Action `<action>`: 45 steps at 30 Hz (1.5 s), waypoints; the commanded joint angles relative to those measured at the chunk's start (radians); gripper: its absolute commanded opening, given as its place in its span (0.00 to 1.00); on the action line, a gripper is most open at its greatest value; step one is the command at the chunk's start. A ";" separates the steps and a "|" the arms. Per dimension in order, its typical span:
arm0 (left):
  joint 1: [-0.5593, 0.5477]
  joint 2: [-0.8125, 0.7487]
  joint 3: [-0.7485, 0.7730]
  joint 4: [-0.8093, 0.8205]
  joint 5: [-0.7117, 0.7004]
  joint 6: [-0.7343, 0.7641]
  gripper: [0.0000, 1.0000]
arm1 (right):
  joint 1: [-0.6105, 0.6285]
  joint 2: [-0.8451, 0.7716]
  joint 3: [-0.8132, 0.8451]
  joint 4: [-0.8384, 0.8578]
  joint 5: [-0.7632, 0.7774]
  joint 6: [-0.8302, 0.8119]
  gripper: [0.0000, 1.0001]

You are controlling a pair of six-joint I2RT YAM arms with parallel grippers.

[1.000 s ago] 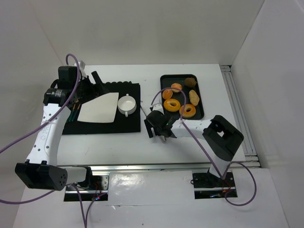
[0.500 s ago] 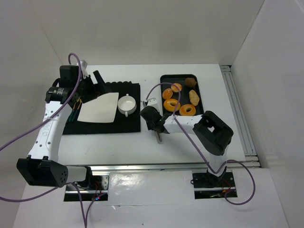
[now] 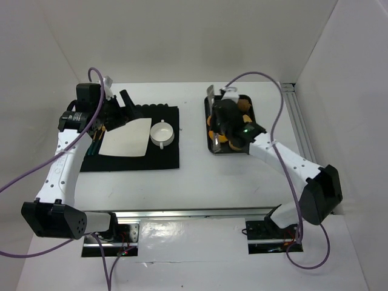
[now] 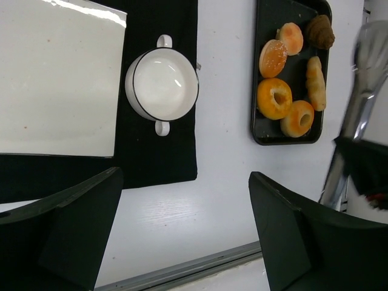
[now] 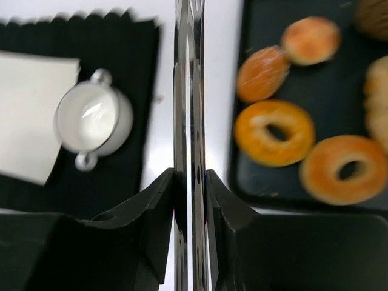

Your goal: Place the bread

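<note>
Softness is my guess for the two bread rolls [image 4: 273,58]: light, crushable, a little slick, best pinched gently across the middle. They lie touching in the tray [image 4: 262,130], just beside the ring doughnuts [image 4: 274,98]. My right fingers [image 5: 162,200] grip the closed tongs [image 5: 191,91] over the tray's left rim; my left fingers [image 4: 73,224] hang spread, holding nothing. Rim and doughnuts crowd the rolls; bare surface [image 4: 224,151] lies between tray and mat [image 4: 170,157].

Black tray [image 4: 276,15]; golden-orange bread rolls [image 4: 273,58]; orange doughnuts [image 4: 274,98]; white cup [image 4: 162,83], thin black rim; black mat [image 4: 160,159]; off-white plate [image 4: 54,79]; shiny silver tongs [image 5: 191,91].
</note>
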 commanded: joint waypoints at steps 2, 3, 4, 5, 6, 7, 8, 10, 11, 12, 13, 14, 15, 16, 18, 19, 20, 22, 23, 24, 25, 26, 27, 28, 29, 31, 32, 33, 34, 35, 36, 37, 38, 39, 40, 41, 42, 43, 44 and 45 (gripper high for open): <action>0.007 -0.031 0.039 0.032 0.025 0.016 0.98 | -0.185 -0.066 0.015 -0.057 -0.198 -0.028 0.34; 0.007 -0.031 0.024 0.032 0.016 0.007 0.98 | -0.216 -0.067 0.015 -0.057 -0.231 -0.028 0.34; 0.007 -0.031 0.015 0.032 0.016 0.007 0.98 | -0.245 -0.067 0.033 -0.089 -0.261 -0.019 0.34; 0.007 -0.031 0.015 0.032 0.016 0.007 0.98 | -0.273 -0.057 0.047 -0.109 -0.287 -0.019 0.34; 0.007 -0.031 0.015 0.032 0.007 0.007 0.96 | -0.316 -0.057 0.047 -0.109 -0.333 -0.019 0.34; 0.007 -0.031 0.015 0.032 0.016 0.018 0.96 | -0.334 -0.057 0.047 -0.109 -0.355 -0.019 0.35; 0.007 -0.040 0.015 0.023 0.016 0.018 0.95 | -0.354 -0.057 0.056 -0.109 -0.401 -0.019 0.35; 0.007 -0.040 0.006 0.023 0.004 0.018 0.95 | -0.416 -0.047 0.077 -0.132 -0.450 -0.029 0.36; 0.007 -0.040 0.006 0.023 0.003 0.018 0.95 | -0.436 -0.037 0.088 -0.145 -0.471 -0.029 0.36; 0.007 -0.040 0.015 0.023 -0.006 0.018 0.95 | -0.469 -0.019 0.088 -0.155 -0.513 -0.040 0.36; 0.007 -0.040 0.015 0.023 -0.006 0.027 0.95 | -0.483 -0.010 0.099 -0.178 -0.522 -0.040 0.36; 0.007 -0.040 0.015 0.023 -0.006 0.027 0.95 | -0.503 0.001 0.099 -0.178 -0.538 -0.040 0.36; 0.007 -0.040 0.015 0.023 -0.006 0.027 0.95 | -0.503 0.001 0.099 -0.178 -0.538 -0.040 0.36; 0.007 -0.040 0.015 0.023 -0.006 0.027 0.95 | -0.520 0.012 0.085 -0.178 -0.538 -0.040 0.36; 0.007 -0.029 0.015 0.023 0.003 0.027 0.95 | -0.538 0.021 0.085 -0.169 -0.567 -0.031 0.40; 0.007 -0.029 0.015 0.023 0.003 0.027 0.95 | -0.551 0.021 0.085 -0.169 -0.580 -0.031 0.44; 0.007 -0.020 0.024 0.023 0.013 0.027 0.95 | -0.551 0.033 0.085 -0.169 -0.591 -0.031 0.44; 0.007 -0.011 0.024 0.023 0.013 0.027 0.95 | -0.560 0.062 0.106 -0.169 -0.616 -0.031 0.49; 0.007 -0.011 0.024 0.023 0.013 0.027 0.95 | -0.560 0.074 0.120 -0.193 -0.616 -0.031 0.49; 0.007 -0.001 0.024 0.023 0.013 0.027 0.95 | -0.560 0.084 0.120 -0.193 -0.616 -0.031 0.51; 0.007 -0.001 0.033 0.023 0.013 0.027 0.95 | -0.560 0.096 0.131 -0.204 -0.616 -0.031 0.52; 0.007 -0.001 0.033 0.023 0.013 0.027 0.95 | -0.560 0.096 0.131 -0.216 -0.607 -0.022 0.55; 0.007 -0.001 0.033 0.023 0.013 0.027 0.95 | -0.560 0.096 0.131 -0.216 -0.598 -0.022 0.57; 0.007 -0.001 0.033 0.023 0.013 0.027 0.95 | -0.560 0.096 0.131 -0.216 -0.597 -0.022 0.57; 0.007 -0.001 0.024 0.023 0.013 0.027 0.95 | -0.560 0.096 0.131 -0.216 -0.588 -0.010 0.57; 0.007 -0.011 0.024 0.023 0.013 0.027 0.95 | -0.569 0.096 0.119 -0.207 -0.579 0.003 0.61; 0.007 -0.011 0.024 0.023 0.004 0.027 0.95 | -0.569 0.096 0.108 -0.207 -0.570 0.003 0.62; 0.007 -0.011 0.024 0.023 0.003 0.027 0.95 | -0.569 0.107 0.108 -0.198 -0.570 0.015 0.62; 0.007 -0.011 0.024 0.023 0.003 0.027 0.95 | -0.578 0.107 0.108 -0.198 -0.570 0.026 0.62; 0.007 -0.011 0.024 0.023 0.003 0.027 0.95 | -0.579 0.119 0.108 -0.189 -0.558 0.026 0.64; 0.007 -0.011 0.024 0.023 0.003 0.027 0.95 | -0.579 0.119 0.108 -0.179 -0.558 0.037 0.66; 0.007 -0.011 0.024 0.023 0.003 0.027 0.95 | -0.579 0.133 0.108 -0.179 -0.548 0.046 0.69; 0.007 -0.011 0.024 0.023 0.003 0.027 0.95 | -0.579 0.154 0.108 -0.179 -0.548 0.046 0.69; 0.007 -0.011 0.024 0.023 0.003 0.027 0.95 | -0.579 0.165 0.120 -0.179 -0.548 0.056 0.69; 0.007 0.000 0.024 0.023 0.003 0.027 0.95 | -0.579 0.176 0.131 -0.179 -0.548 0.057 0.69; 0.007 0.000 0.024 0.023 0.003 0.027 0.95 | -0.588 0.186 0.131 -0.170 -0.548 0.057 0.69; 0.007 0.000 0.015 0.023 0.003 0.027 0.95 | -0.588 0.203 0.140 -0.170 -0.539 0.057 0.69; 0.016 0.009 0.015 0.032 0.014 0.027 0.95 | -0.588 0.223 0.140 -0.161 -0.539 0.066 0.69; 0.016 0.009 0.006 0.032 0.014 0.017 0.95 | -0.588 0.236 0.151 -0.152 -0.539 0.066 0.69; 0.016 0.018 0.006 0.032 0.025 0.016 0.95 | -0.588 0.249 0.169 -0.152 -0.539 0.066 0.69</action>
